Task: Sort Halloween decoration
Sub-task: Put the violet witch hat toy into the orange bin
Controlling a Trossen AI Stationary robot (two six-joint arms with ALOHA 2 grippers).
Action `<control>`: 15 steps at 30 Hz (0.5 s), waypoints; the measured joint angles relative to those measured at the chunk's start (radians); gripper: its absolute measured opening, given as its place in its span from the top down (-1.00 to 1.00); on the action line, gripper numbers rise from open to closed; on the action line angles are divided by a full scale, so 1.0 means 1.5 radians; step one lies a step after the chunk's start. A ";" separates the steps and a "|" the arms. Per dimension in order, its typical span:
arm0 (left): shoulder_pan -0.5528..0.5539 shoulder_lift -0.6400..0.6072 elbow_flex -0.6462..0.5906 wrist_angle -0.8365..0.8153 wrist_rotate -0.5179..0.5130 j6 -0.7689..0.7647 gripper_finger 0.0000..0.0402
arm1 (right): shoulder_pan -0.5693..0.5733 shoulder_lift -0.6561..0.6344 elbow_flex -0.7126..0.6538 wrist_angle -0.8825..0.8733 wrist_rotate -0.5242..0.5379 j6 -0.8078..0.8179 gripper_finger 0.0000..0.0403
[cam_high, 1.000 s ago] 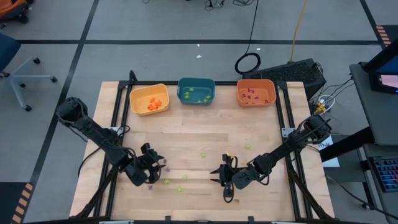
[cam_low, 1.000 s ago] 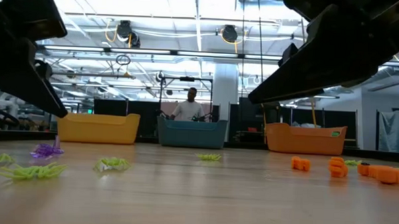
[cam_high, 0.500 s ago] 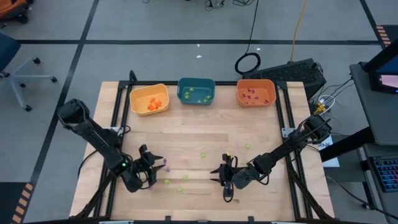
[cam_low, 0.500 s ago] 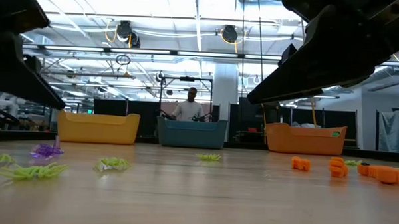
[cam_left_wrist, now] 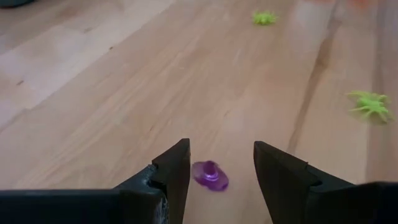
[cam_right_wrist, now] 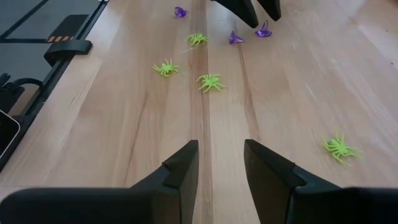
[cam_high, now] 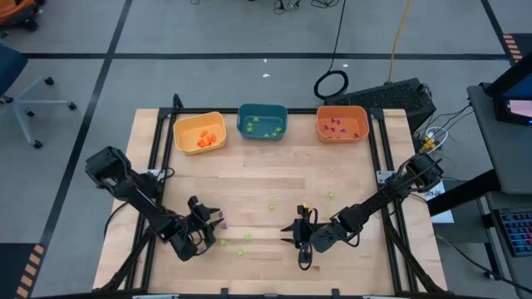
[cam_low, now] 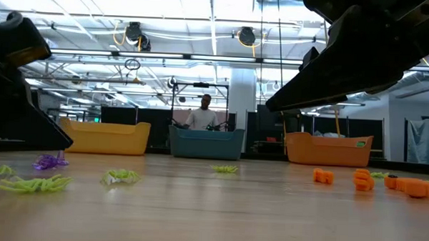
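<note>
Left tool spread, low over desk w/ purple hat trinket between fingers (not pinched). Right tool spread, empty, nr green spiders.

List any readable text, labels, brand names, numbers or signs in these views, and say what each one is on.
No legible text in any view.
Yellow bin, teal bin and orange bin: no labels or markings visible.
Left gripper and right gripper: plain dark fingers, no brand or number showing.
Screen at the high view's right edge: lit pink, any content too small to read.
</note>
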 joint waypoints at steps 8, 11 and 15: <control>0.000 0.010 0.000 -0.008 -0.021 -0.032 0.13 | 0.000 0.000 0.000 0.000 0.000 -0.002 0.43; 0.002 0.010 0.000 -0.010 -0.008 -0.042 0.13 | 0.000 0.000 0.000 0.000 0.000 -0.002 0.43; 0.002 0.010 0.000 -0.010 -0.001 -0.077 0.13 | 0.000 0.000 0.000 0.001 0.000 -0.002 0.43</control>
